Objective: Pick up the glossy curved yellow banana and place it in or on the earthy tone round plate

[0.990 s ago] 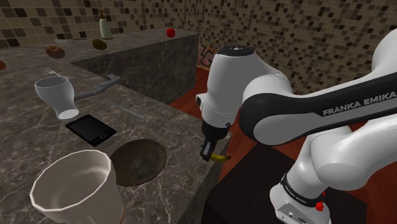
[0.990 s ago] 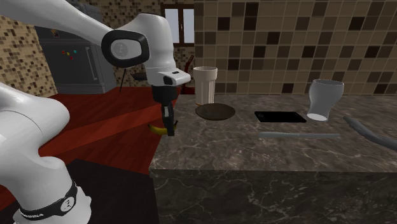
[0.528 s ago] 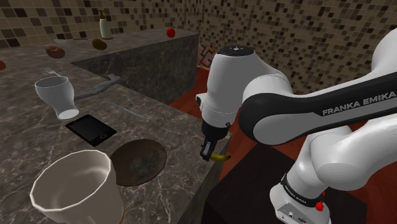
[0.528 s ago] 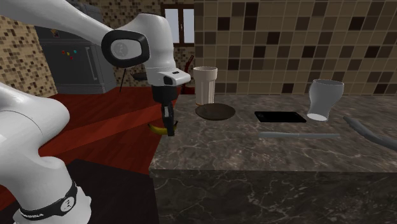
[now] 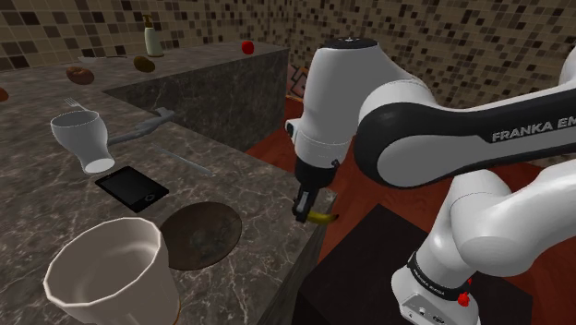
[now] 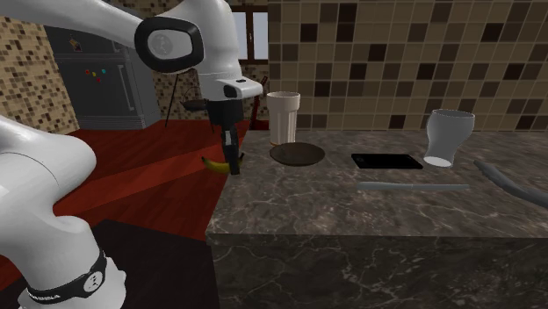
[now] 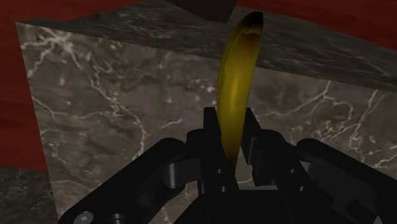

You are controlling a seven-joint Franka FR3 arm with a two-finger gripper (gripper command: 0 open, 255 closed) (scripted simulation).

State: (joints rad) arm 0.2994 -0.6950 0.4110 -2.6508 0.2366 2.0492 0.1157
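The yellow banana [image 5: 320, 216] hangs clasped in my black gripper [image 5: 306, 207], which is shut on it just off the counter's near corner. In the second exterior view the gripper [image 6: 232, 163] holds the banana [image 6: 213, 164] beside the counter's left end, slightly above the top. The wrist view has the banana [image 7: 236, 83] pinched between both fingers [image 7: 208, 137], sticking out over the counter's corner. The brown round plate [image 5: 200, 234] lies flat on the counter, to the shoulder view's left of the gripper, and shows as a dark disc [image 6: 297, 154] in the second exterior view.
On the dark marble counter [image 5: 55, 198] stand a big white cup [image 5: 109, 274] by the plate, an upright white vase [image 5: 83, 138], a black tablet [image 5: 132, 187] and a grey knife [image 6: 413, 186]. Red floor [image 6: 149, 171] lies beyond the counter's edge.
The gripper has lifted with the banana, from the counter top at its edge to slightly above it. Plate and other objects stayed put.
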